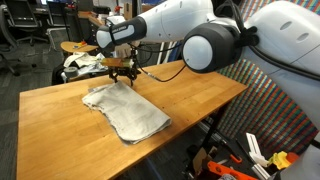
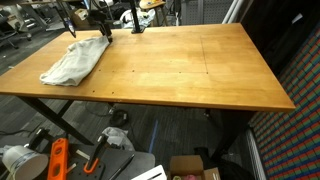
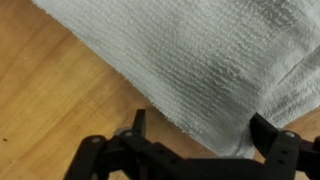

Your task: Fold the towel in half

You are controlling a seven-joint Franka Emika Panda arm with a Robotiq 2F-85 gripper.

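Note:
The towel [image 1: 126, 109] is a pale grey-white cloth lying rumpled and partly folded on the wooden table [image 1: 190, 95], near one end of it [image 2: 72, 62]. My gripper [image 1: 121, 72] hangs just above the towel's far edge, open, with part of the towel between its fingers. In the wrist view the towel [image 3: 190, 60] fills the upper part of the picture, and its hem runs diagonally between the two spread black fingertips [image 3: 137, 122]. The gripper [image 3: 200, 128] straddles that edge; whether the tips touch the cloth I cannot tell.
The table [image 2: 190, 70] is broad bare wood beyond the towel. Behind its far end sit chairs and a patterned cloth bundle [image 1: 78, 62]. Beside the table lie orange tools [image 2: 57, 160] and an open box.

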